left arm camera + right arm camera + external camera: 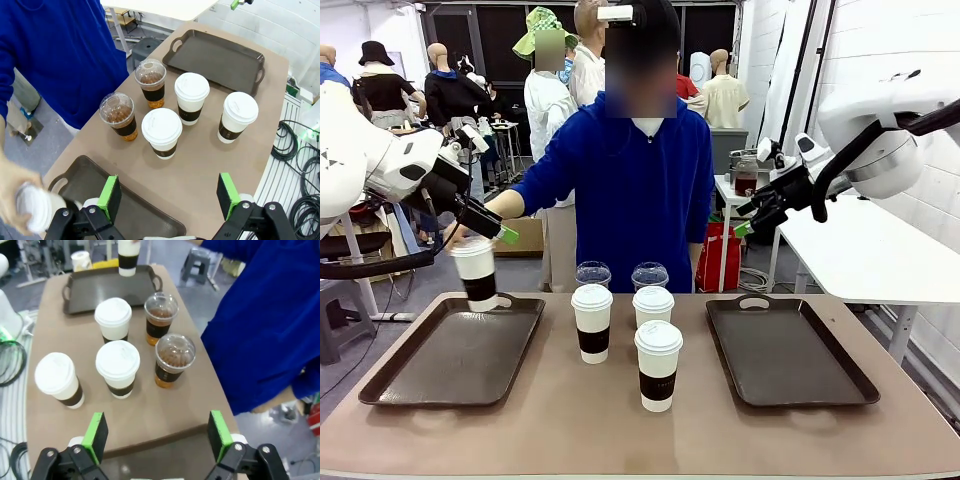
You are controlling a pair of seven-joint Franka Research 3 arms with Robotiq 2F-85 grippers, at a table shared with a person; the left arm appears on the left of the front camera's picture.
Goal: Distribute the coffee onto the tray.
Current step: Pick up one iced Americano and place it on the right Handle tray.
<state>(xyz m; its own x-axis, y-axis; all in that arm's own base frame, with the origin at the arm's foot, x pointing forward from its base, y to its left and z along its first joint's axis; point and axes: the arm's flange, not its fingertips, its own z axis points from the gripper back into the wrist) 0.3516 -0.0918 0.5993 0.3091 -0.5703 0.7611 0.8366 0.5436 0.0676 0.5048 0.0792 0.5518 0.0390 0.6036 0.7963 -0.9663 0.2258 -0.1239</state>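
Observation:
A person's hand holds one sleeved white paper cup by its top at the far corner of the left tray; the same cup is a blur in the left wrist view. Three more paper cups and two clear dome-lidded cups stand between the trays. My left gripper hangs open just right of the held cup, touching nothing. My right gripper is open, high over the right tray.
The person in blue stands at the far side behind the clear cups. The right tray holds nothing. Cables lie on the floor beside the table. A white side table stands at the right.

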